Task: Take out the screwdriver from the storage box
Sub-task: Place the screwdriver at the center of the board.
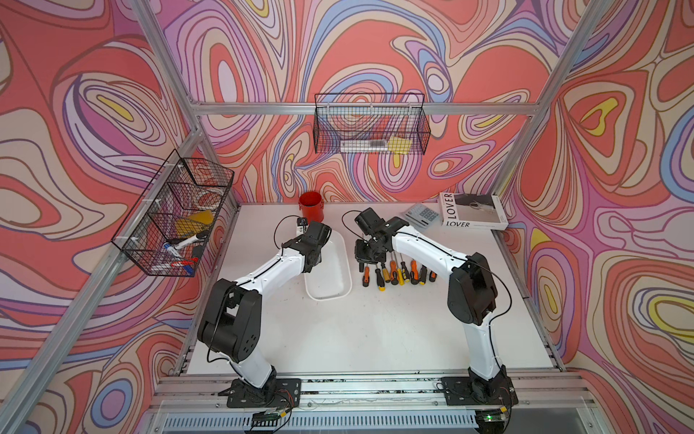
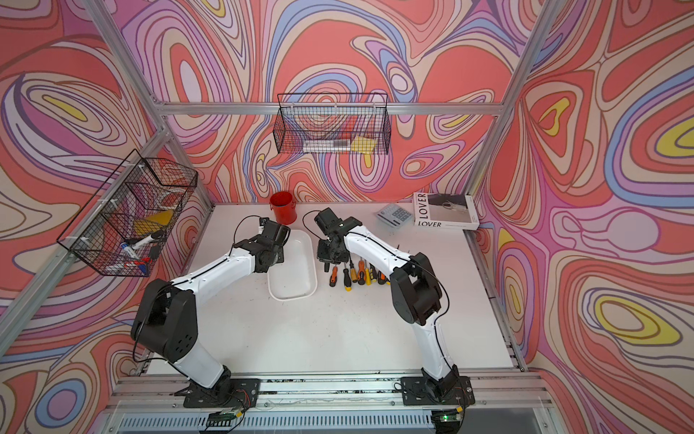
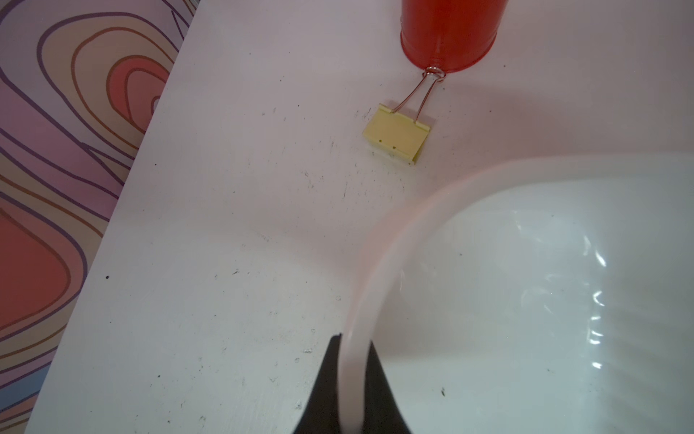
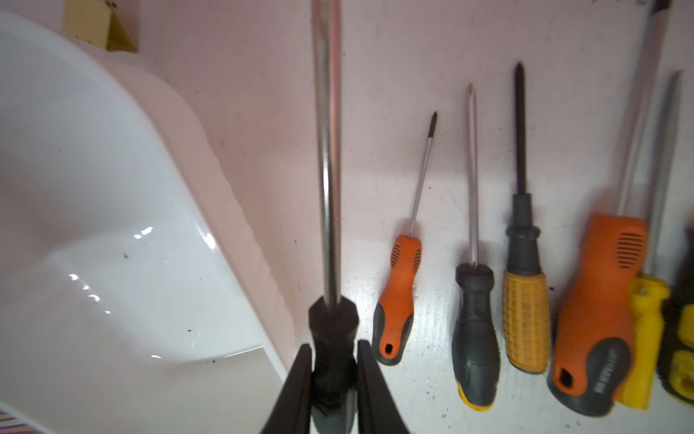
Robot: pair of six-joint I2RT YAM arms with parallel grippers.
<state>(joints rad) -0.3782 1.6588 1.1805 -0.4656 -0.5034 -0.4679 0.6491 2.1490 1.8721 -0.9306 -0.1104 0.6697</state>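
Screwdriver [image 4: 328,169], black handle: clamped in right gripper [image 4: 333,349], outside storage box [image 1: 330,280], between its wall and row of loose screwdrivers [image 1: 398,272] on table [image 1: 375,330]. Left gripper [image 3: 353,347]: closed on box rim. 1 red cup [image 1: 311,206]: upright, beyond box's far end.

Swirling red, pink and lilac walls [image 1: 375,45], aluminium frame rail [image 1: 263,109], scuffed white table [image 1: 375,330], black wire basket [image 1: 370,124] upper centre, side basket [image 1: 172,214] at left
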